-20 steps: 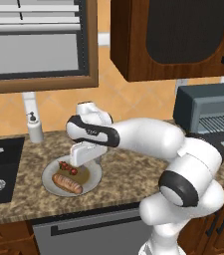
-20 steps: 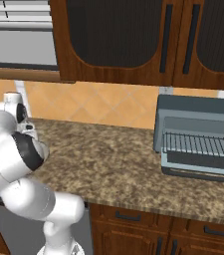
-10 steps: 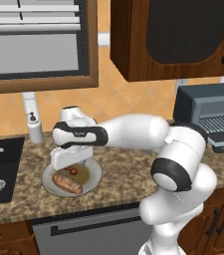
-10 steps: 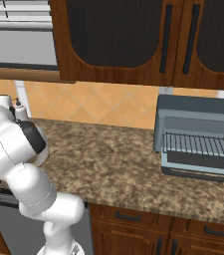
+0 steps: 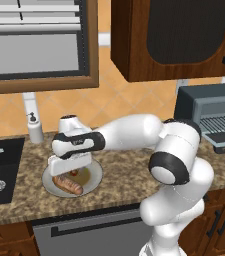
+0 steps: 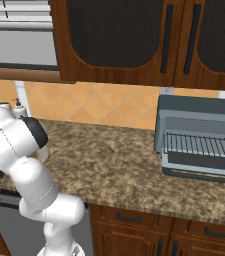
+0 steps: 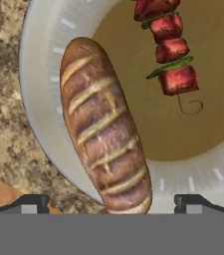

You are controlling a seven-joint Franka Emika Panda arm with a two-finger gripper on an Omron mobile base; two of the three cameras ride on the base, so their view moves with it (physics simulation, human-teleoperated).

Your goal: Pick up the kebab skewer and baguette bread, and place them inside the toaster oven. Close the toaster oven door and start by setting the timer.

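Here the toaster oven (image 6: 199,140) stands on the counter well apart from the plate (image 5: 94,174), its door (image 6: 200,164) down and the wire rack bare; the left base view cuts off its right part. The baguette bread (image 7: 105,128) lies on the plate across its rim, long axis running from that rim toward the gripper (image 7: 111,203), whose jaws stand apart on either side of its near end. The kebab skewer (image 7: 169,52) sits beside it in the plate's well, its upper end cut off, curled tip toward the gripper.
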